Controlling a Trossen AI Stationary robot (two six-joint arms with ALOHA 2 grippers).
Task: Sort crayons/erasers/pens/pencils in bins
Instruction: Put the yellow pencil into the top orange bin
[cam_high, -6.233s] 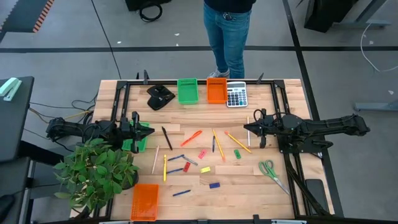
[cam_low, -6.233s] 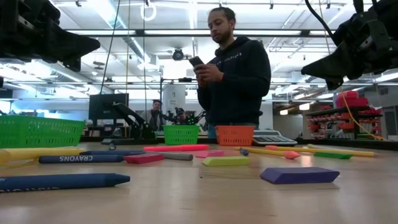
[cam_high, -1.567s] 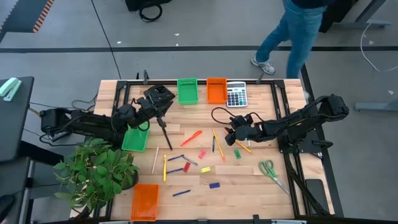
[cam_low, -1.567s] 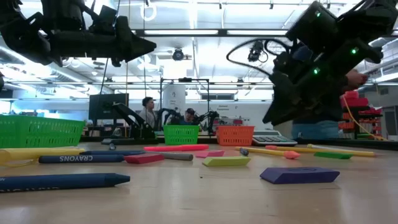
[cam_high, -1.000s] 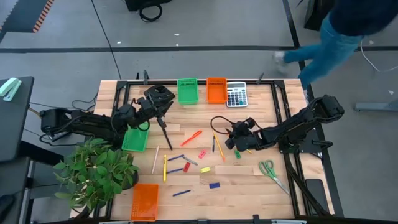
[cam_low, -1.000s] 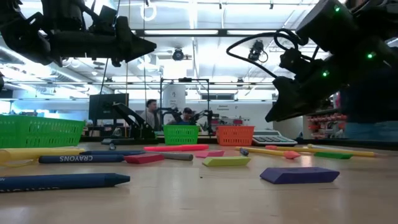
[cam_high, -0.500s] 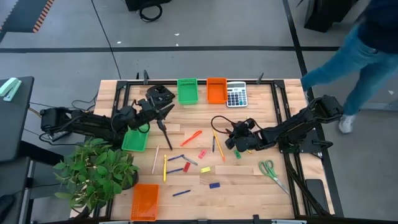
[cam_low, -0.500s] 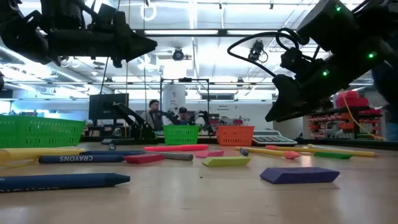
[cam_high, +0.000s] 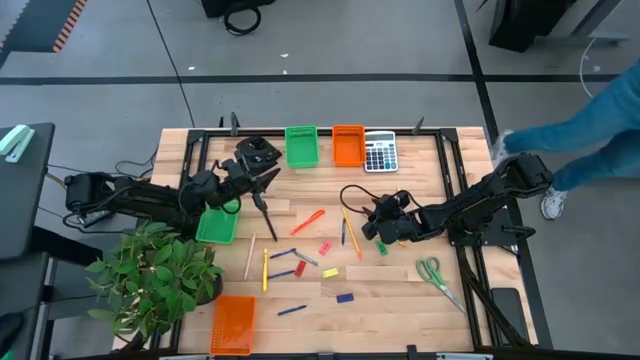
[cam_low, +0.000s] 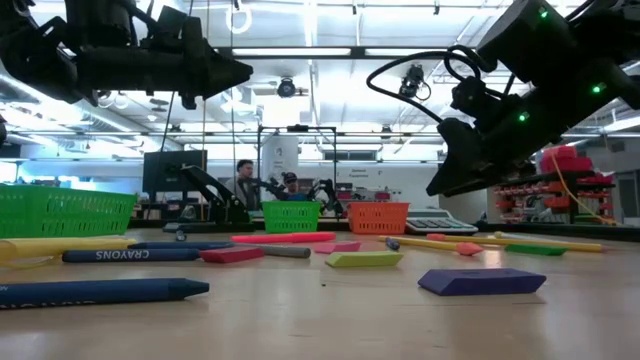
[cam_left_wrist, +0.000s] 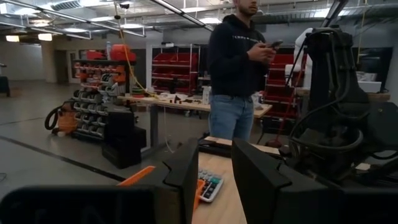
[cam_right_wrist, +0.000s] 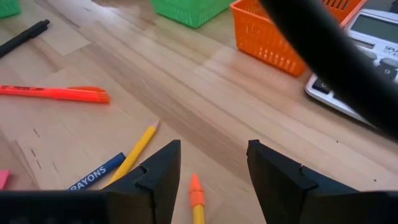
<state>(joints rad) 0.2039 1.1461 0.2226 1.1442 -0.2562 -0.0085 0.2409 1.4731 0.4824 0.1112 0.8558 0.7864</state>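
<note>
The right end effector (cam_right_wrist: 207, 174) view shows an orange-tipped pencil (cam_right_wrist: 196, 198), apparently.

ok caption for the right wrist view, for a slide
Right pincer open over an orange-tipped pencil, orange bin and calculator beyond.

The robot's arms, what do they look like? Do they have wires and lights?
Both arms are black and jointed. The right arm has a thin black cable looping over its wrist and small green lights glowing on its body. Each ends in two chunky, flat black fingers: the right gripper and the left gripper.
</note>
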